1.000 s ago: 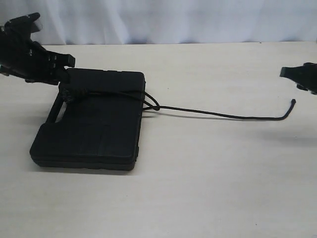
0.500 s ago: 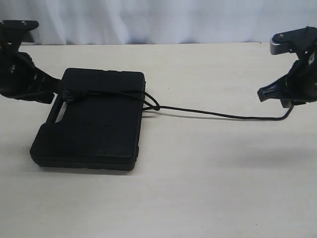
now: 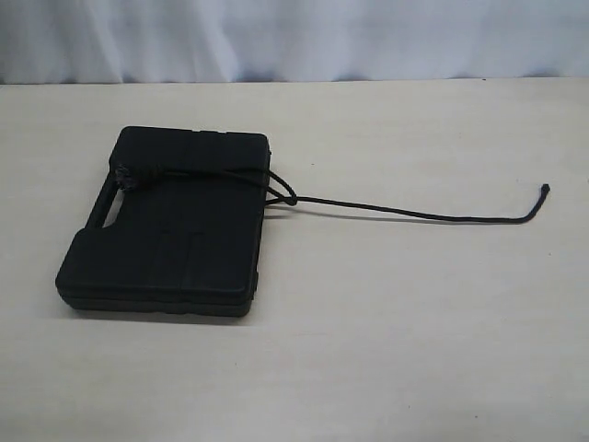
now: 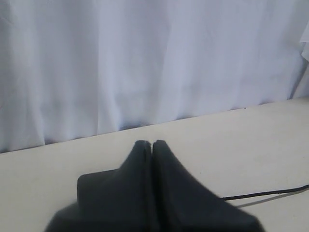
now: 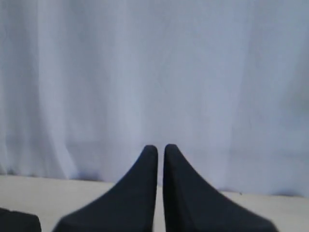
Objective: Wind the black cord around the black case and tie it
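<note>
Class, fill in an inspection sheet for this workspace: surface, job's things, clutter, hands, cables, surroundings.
Surface: pale table, plain and matte.
Job's things: black case lies flat; black cord crosses its lid, is looped at the case's edge, and its tail trails across the table.
Clutter: nothing seen.
Hands: left hand shut, empty; right hand shut, empty; neither shows in the exterior view.
Cables: nothing seen.
Surroundings: white curtain behind the table.

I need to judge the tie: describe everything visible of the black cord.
The black cord is a thin, dark, rope-like line. It crosses the lid of the black case near its far end, bunched into a knot by the handle slot. It loops at the opposite edge, then trails slack over the table, its tip curled.
</note>
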